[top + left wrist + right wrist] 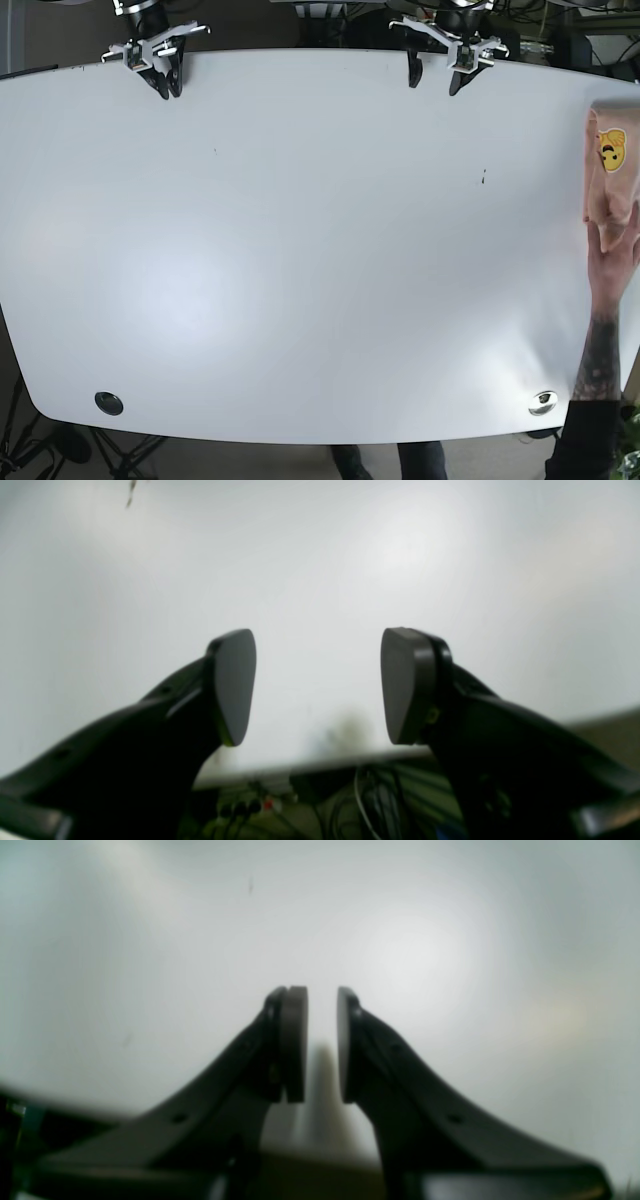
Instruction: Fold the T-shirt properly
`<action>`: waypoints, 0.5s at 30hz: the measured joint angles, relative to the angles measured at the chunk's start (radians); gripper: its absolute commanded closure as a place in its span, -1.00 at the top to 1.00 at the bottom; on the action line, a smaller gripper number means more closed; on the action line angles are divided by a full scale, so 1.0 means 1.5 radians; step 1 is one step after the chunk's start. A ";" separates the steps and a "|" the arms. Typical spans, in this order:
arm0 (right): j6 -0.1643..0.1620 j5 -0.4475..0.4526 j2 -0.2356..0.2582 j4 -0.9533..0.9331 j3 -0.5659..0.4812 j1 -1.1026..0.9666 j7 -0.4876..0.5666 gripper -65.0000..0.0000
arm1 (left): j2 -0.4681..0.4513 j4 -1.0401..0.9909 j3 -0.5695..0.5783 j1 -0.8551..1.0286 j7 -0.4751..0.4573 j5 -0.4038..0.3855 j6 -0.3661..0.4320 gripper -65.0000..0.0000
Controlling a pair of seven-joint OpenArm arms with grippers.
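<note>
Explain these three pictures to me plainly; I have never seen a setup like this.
This is a two-armed robot at a large white table. The base view looks down on the table; the arms sit at its far edge. The other two pictures come from cameras on the wrists. The left gripper has its dark pads wide apart; the right gripper shows a narrow gap. Neither holds anything. At the table's edge, a person's tattooed hand holds a folded pink T-shirt with a yellow print.

Light is bright and even. The wide white table (300, 250) gives soft glare; both wrist views are blurred, and the base view bends at the edges.
</note>
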 measured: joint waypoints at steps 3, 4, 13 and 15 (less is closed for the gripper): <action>0.000 -0.001 0.000 0.001 -0.001 -0.046 -0.001 -0.71 | 0.021 0.011 -0.003 0.039 -0.001 0.000 0.004 0.12; 0.000 0.001 -0.001 0.001 -0.001 -0.059 0.004 -0.71 | 0.025 0.011 -0.002 0.050 0.000 0.000 0.001 0.12; 0.001 0.001 0.002 -0.003 -0.002 -0.132 0.003 -0.71 | 0.028 -0.054 -0.004 0.114 0.000 -0.002 0.004 0.12; -0.001 0.003 0.004 -0.026 -0.012 -0.134 0.012 -0.71 | 0.029 -0.091 -0.004 0.109 -0.002 -0.003 0.003 0.12</action>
